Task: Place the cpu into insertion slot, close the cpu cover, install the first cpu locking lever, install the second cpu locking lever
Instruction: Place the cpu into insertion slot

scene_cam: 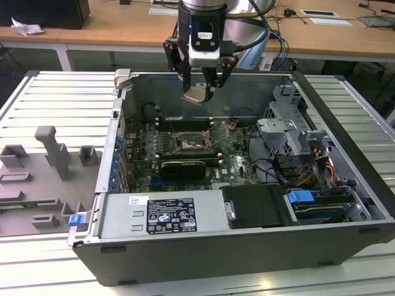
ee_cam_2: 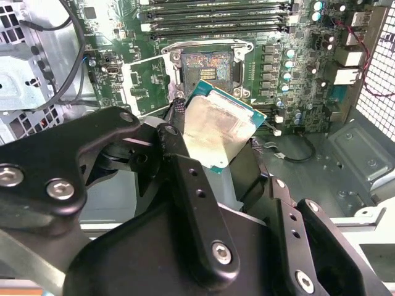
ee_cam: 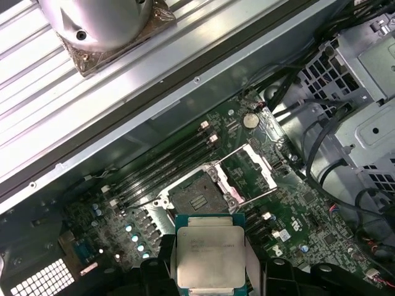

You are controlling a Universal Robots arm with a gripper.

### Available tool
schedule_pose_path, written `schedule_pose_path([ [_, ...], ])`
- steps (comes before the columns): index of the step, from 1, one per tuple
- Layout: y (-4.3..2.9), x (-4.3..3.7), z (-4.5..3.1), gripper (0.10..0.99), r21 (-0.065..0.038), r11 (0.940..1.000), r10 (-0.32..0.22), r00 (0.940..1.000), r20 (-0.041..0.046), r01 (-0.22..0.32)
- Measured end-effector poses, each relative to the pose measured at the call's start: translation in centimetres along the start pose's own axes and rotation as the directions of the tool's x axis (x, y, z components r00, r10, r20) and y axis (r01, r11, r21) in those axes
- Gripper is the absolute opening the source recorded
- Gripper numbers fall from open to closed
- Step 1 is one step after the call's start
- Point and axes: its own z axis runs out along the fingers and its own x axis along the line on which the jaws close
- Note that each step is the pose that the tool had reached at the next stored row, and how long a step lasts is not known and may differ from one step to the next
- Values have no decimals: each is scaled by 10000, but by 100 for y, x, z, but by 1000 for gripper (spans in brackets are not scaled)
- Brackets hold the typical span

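Exterior view: hand (scene_cam: 199, 90) gripping cpu (scene_cam: 193, 95) over pc case (scene_cam: 185, 265); ribbed tbl (scene_cam: 55, 102), desks (scene_cam: 123, 28) behind.

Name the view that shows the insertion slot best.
The first wrist view: the insertion slot lies whole and uncovered. In the second wrist view the held cpu overlaps its edge; the exterior view shows it distant.

The pincer (scene_cam: 199, 91) with the cpu (scene_cam: 194, 95) between its fingers, well above the insertion slot (scene_cam: 188, 145)
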Motion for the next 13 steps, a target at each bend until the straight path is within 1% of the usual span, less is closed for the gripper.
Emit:
schedule_pose_path([
  [10, -1, 0, 9, 533, -7, 9995, 315, 9995, 28, -315],
  [13, -1, 0, 12, 533, -11, 9988, 497, 9988, 44, -497],
])
